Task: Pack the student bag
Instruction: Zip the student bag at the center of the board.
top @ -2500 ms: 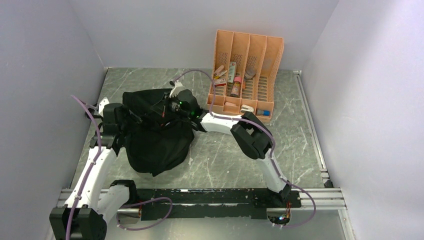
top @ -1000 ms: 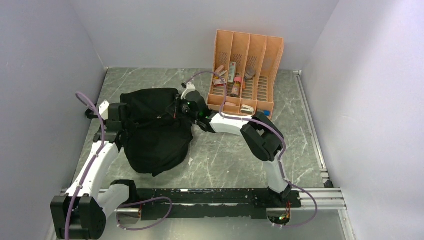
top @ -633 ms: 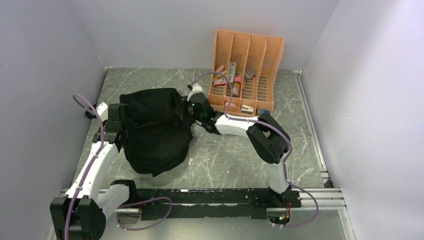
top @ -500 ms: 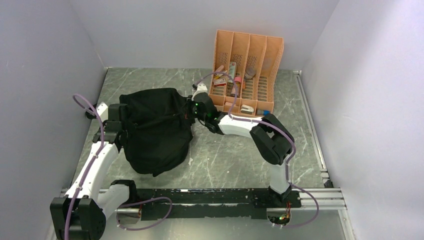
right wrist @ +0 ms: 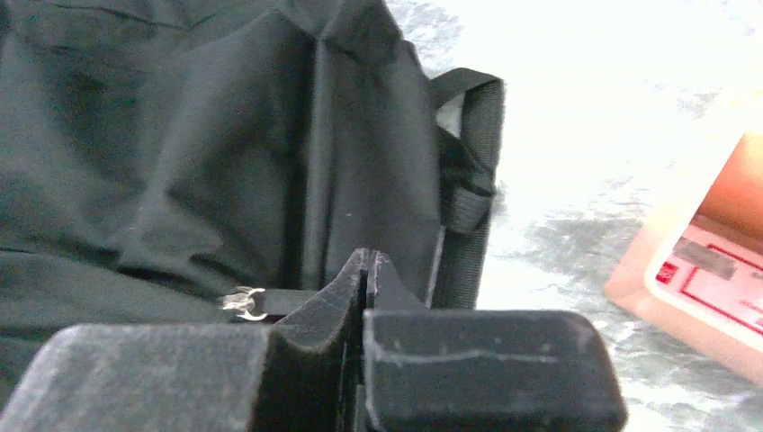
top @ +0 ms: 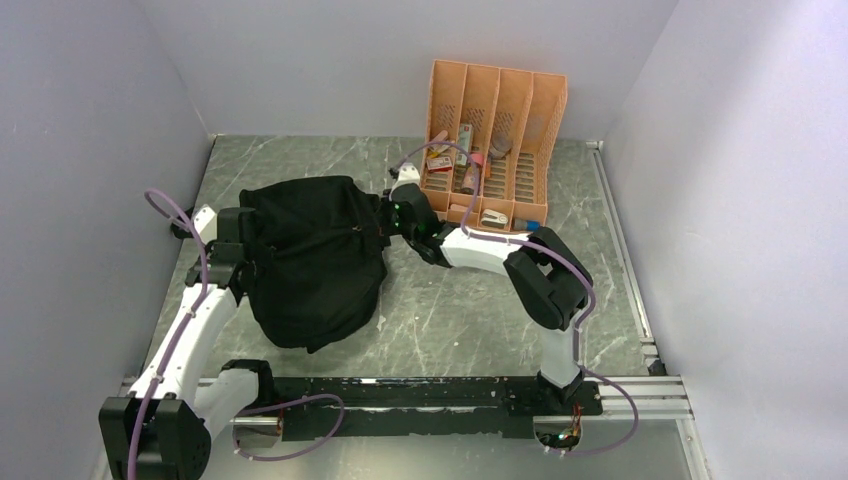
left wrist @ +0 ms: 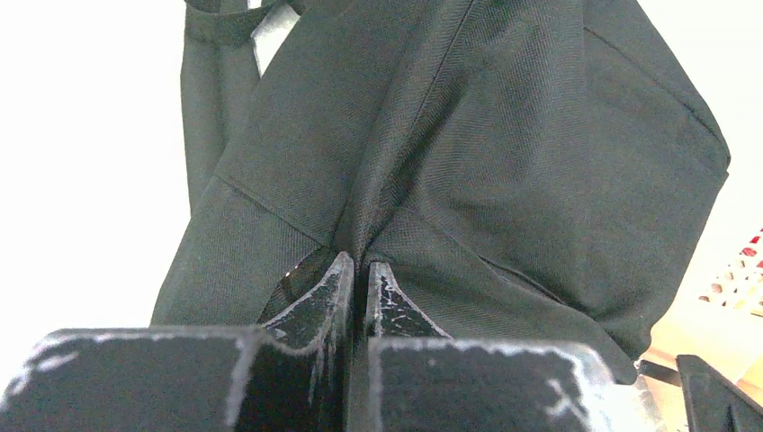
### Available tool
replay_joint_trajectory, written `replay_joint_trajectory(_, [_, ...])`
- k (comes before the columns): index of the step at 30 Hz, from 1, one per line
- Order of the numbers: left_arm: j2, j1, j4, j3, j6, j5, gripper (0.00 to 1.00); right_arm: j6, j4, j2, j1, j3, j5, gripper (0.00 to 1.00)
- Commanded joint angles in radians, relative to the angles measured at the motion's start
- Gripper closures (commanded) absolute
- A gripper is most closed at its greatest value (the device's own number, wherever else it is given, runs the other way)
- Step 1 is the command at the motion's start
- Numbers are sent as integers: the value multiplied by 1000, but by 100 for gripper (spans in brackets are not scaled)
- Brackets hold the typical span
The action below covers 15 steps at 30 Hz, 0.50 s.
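The left gripper (left wrist: 357,265) is closed down on a raised fold of the student bag (left wrist: 468,135). Its two fingers (left wrist: 326,290) are almost touching, with the black cloth pinched between their tips. The bag's panel rises directly ahead of that hand and fills most of what lies beyond it, and a strap loop (left wrist: 220,25) sits far off to the upper left.

The right gripper (right wrist: 364,256) has its fingers pressed flat together at the bag's opposite side. Just left of those fingers, a small silver clip (right wrist: 241,302) sits on a thin black tab that runs in toward them. The tab may be caught between them, but this view does not settle it. Immediately past the fingertips the fabric stands in vertical creases. Slightly to their right, a black webbing strap (right wrist: 468,162) hangs down the bag's edge.

From above, the bag lies slumped on the marble-patterned table (top: 450,310), between the two hands. Beyond and to the right of the right hand, close by, stands the orange slotted organizer (top: 495,120) with small items in its compartments.
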Motion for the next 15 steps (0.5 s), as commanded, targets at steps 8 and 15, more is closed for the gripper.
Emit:
replay_joint_trajectory(8, [-64,30,-83,65,187,-113,94,-144,-79,-54,-103,63,-28,76])
replay_joint_trajectory(15, [-45,29,-98,281,315,28,50,-67,-103,-230,-105,72,-137,49])
